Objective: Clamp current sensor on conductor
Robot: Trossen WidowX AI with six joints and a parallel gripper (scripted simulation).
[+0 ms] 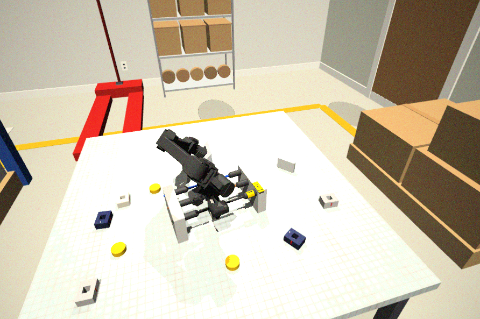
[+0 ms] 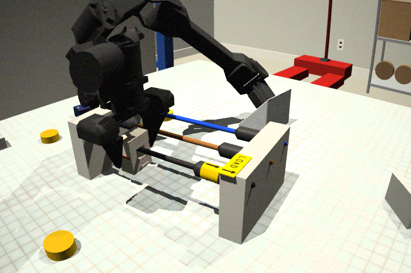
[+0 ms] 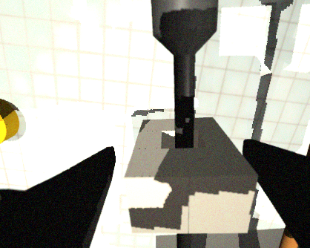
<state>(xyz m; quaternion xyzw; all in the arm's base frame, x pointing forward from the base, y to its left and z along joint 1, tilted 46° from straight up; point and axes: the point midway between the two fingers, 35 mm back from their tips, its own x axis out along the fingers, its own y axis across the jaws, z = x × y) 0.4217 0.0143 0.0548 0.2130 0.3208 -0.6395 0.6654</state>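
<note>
Grey boxy plastic sensor point(image 2: 134, 150) point(image 3: 198, 160) surrounds black conductor point(image 2: 169, 158) point(image 3: 185, 74); likely light, stiff; regrip side walls. Black gripper point(image 2: 134, 156) point(image 3: 178, 149) wide, fingers at nine and three o'clock.

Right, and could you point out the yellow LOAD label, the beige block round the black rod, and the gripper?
LOAD label point(image 1: 258, 187) point(image 2: 236, 164): top and exterior views, on its flat yellow face.
Beige block point(image 2: 135, 150) point(image 3: 220, 211): exterior and wrist views, on its side.
Gripper point(image 3: 178, 149): wrist view, midway between its fingertips.
</note>
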